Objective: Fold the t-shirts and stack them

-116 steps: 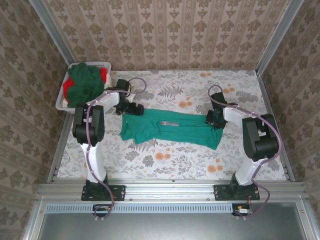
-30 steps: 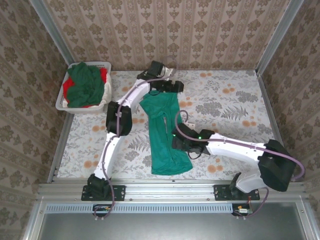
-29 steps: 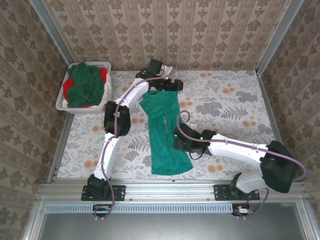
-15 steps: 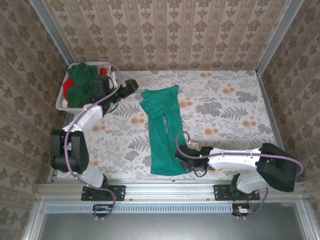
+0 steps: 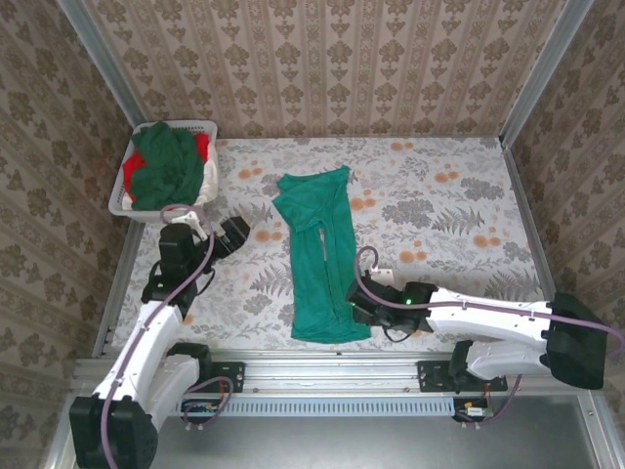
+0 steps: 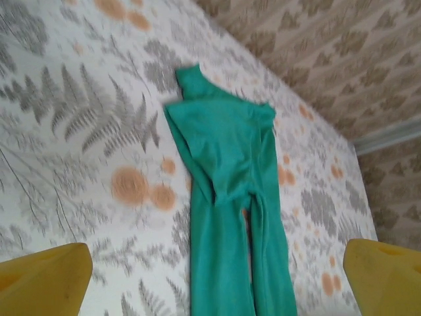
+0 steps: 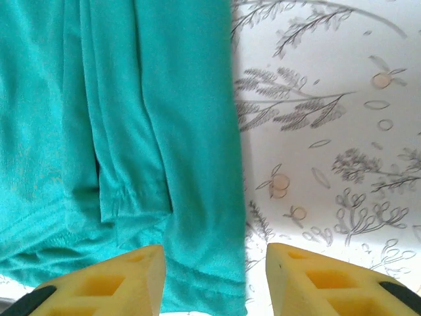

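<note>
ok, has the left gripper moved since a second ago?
Yes. The left gripper pulled back from the teal t-shirt, leftward and nearer, and now sits just nearer than the basket.

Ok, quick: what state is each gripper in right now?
Left gripper: open, holding nothing.
Right gripper: open, jaws apart over the edge of the shirt, not gripping it.

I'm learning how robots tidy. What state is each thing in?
teal t-shirt: flat on the table, folded into a long strip
laundry basket: upright, holding shirts
dark green t-shirt: crumpled in the laundry basket
red t-shirt: in the laundry basket, mostly covered
left gripper: open, empty
right gripper: open, above the teal t-shirt's near edge
</note>
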`<state>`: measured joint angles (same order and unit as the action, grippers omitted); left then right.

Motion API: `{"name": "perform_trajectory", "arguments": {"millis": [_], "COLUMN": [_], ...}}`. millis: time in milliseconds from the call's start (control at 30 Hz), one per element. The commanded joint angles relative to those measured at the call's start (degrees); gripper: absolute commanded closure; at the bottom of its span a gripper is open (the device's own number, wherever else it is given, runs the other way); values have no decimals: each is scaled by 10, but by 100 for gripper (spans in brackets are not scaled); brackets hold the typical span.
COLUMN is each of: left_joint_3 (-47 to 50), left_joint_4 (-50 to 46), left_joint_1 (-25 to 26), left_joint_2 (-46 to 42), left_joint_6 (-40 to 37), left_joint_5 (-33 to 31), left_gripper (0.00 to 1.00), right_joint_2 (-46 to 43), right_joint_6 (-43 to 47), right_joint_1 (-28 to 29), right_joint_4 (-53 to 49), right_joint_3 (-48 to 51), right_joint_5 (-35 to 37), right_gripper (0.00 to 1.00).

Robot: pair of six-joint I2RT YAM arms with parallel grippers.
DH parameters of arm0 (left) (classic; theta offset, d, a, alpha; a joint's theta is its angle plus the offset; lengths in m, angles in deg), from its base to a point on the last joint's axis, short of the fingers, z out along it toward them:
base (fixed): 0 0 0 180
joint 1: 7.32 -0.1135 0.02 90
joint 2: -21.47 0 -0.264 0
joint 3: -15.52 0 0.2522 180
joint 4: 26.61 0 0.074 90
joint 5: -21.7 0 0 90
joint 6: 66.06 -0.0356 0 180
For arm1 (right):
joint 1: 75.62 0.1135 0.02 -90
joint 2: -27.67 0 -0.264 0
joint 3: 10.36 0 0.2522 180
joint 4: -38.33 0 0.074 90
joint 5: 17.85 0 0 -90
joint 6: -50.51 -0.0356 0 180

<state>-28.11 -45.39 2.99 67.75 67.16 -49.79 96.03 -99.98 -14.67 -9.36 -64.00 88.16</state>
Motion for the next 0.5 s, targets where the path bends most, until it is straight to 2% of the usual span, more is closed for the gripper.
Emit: {"name": "perform_trajectory", "arguments": {"millis": [0,67,133,233,333,467], "left_joint_3": [-28,-19,-3,45,67,55], "left_joint_4": [-99,-145,-179,-175,-164,-133], "left_joint_1": [46,101,183,304,411,474], "left_joint_2": [-43,-51,-42,-15,23,128], "left_joint_6": [-24,-34,-41,-10,25,49], "left_joint_5": [0,-17,-33,-55,-125,-155], "left_gripper": [2,9,13,20,22,26], "right_joint_2": [-11,-10,-4,-1,4,32], "right_joint_6": [24,28,28,31,32,32], "right_joint_1": [-22,-35,-40,-40,-42,-43], "right_joint_4": [24,61,68,59,68,97], "right_joint_3": [23,41,48,49,59,66], "right_joint_5": [-32,-59,-68,-69,-73,-89], "right_gripper": [52,52,51,51,50,51]}}
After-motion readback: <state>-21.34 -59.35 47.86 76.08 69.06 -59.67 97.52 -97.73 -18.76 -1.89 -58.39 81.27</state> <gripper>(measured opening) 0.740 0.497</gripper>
